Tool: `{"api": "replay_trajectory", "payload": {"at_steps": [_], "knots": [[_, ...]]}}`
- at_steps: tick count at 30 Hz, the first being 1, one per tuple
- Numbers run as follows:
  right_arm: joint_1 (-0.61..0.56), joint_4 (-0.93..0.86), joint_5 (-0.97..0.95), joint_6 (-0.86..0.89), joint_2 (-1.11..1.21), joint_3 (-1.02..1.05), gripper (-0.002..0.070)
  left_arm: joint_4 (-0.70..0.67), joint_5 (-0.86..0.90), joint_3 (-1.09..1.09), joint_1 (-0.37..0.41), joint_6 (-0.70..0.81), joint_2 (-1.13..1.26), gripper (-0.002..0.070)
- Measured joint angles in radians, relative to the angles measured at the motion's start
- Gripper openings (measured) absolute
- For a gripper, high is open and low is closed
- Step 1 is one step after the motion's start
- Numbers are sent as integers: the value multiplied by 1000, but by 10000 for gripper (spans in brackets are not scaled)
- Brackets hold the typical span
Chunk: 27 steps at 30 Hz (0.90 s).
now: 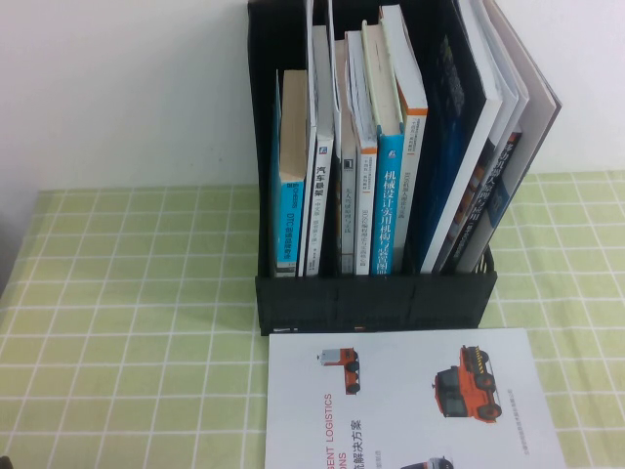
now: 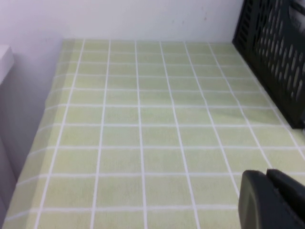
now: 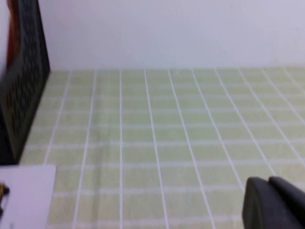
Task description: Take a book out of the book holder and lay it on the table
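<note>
Book holder: the black rack [image 1: 376, 301] stands upright at the back of the bench, against the white wall, packed with volumes; I see its perforated side wall from both wrist cameras [image 2: 276, 57] [image 3: 24, 86].
Book: from my raised camera, several large thin magazines [image 1: 488, 147] lean to the right in the rack's right-hand compartment; I cannot tell which of them carries the red-disc cover.
Paperbacks: blue-spined volumes [image 1: 389, 195] stand upright in the rack's left and middle compartments.
Brochure: a white sheet [image 1: 410, 401] picturing small orange vehicles lies flat on the bench just in front of the rack's low front wall.
Bench: green cloth with a white grid [image 1: 127, 332], bare to either side of the rack.
Left pincer: a dark tip [image 2: 271, 200] shows only in its own wrist camera, above the cloth left of the rack.
Right pincer: a dark tip [image 3: 274, 202] shows likewise, above the cloth right of the rack.
</note>
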Motion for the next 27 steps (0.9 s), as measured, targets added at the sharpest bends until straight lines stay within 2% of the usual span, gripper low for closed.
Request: {"api": "replay_trajectory", "payload": {"at_steps": [6,11,16,19,23,25,27], "knots": [[0,0,-324,0,0,0,-2,0,-181,5,0,0,0,-3],[0,0,-483,0,0,0,-2,-5,-398,5,0,-24,0,-3],[0,0,-592,12,0,0,-2,-77,-486,5,0,-259,0,-3],[0,0,-668,30,0,0,-2,-104,-541,7,0,-337,0,-3],[0,8,-828,177,0,-5,-2,-146,-714,9,0,-496,0,-3],[0,6,-843,256,0,-37,-2,-150,-796,9,0,-535,0,-3],[0,6,-813,318,0,-108,-2,-154,-806,-20,0,-540,0,-3]]}}
